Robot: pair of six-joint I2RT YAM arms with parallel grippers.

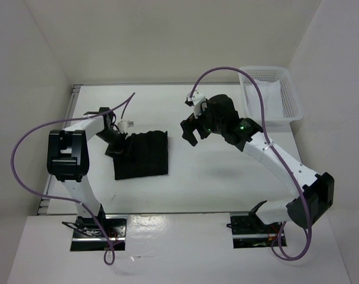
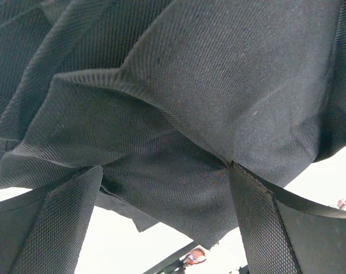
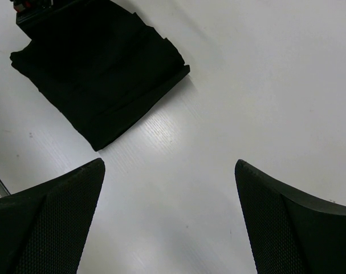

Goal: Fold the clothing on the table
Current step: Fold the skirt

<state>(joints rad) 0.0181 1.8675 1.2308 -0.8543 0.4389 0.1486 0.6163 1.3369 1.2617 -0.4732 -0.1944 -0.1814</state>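
The clothing [image 1: 142, 155] is a black ribbed garment lying as a folded rectangle on the white table [image 1: 214, 171], left of centre. My left gripper [image 1: 117, 148] sits low at the garment's left edge. In the left wrist view the jaws stand wide, the left gripper [image 2: 164, 167] is open, and rumpled folds of the clothing [image 2: 190, 85] fill the space ahead of and between its fingers [image 2: 58, 217]. My right gripper [image 1: 188, 131] hangs open above bare table just right of the garment. From the right wrist, the clothing [image 3: 98, 68] lies beyond the empty right gripper [image 3: 168, 162].
A white mesh basket [image 1: 272, 94] holding a white cloth [image 1: 267, 93] stands at the back right corner. A metal rail [image 1: 73, 112] runs along the table's left edge. White walls border the table on the left, back and right.
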